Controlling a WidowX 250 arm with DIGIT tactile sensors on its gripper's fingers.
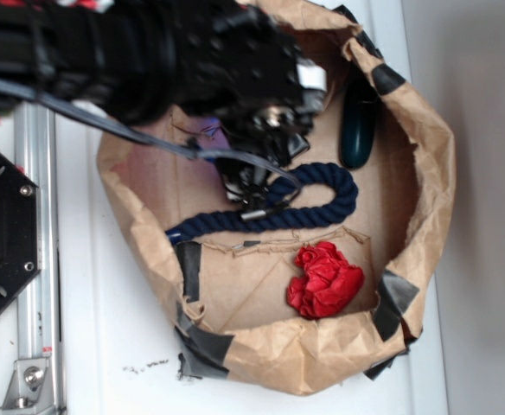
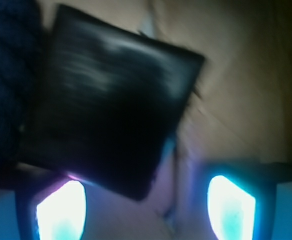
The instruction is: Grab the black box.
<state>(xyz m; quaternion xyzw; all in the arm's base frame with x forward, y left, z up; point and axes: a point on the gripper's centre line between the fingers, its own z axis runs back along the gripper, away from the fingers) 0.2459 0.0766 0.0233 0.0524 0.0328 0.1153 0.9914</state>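
Glossy black and square, the flat box (image 2: 111,107) lies on brown paper beside the navy blue rope (image 2: 8,75), just ahead of the hand (image 2: 146,210), whose fingers (image 2: 61,210) stand apart, so closing and lifting remain.

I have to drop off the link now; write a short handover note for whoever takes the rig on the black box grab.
Gripper: open, low inside the paper bin, nothing held. In the wrist view its two lit fingers stand apart just below the box.
Box: lying flat on the bin floor, next to the rope; the arm hides it in the exterior view.
Others: red wad and green oval lie apart from the gripper.
Done: gripper brought to the box.
Left: line up over the box, shut on it, lift.
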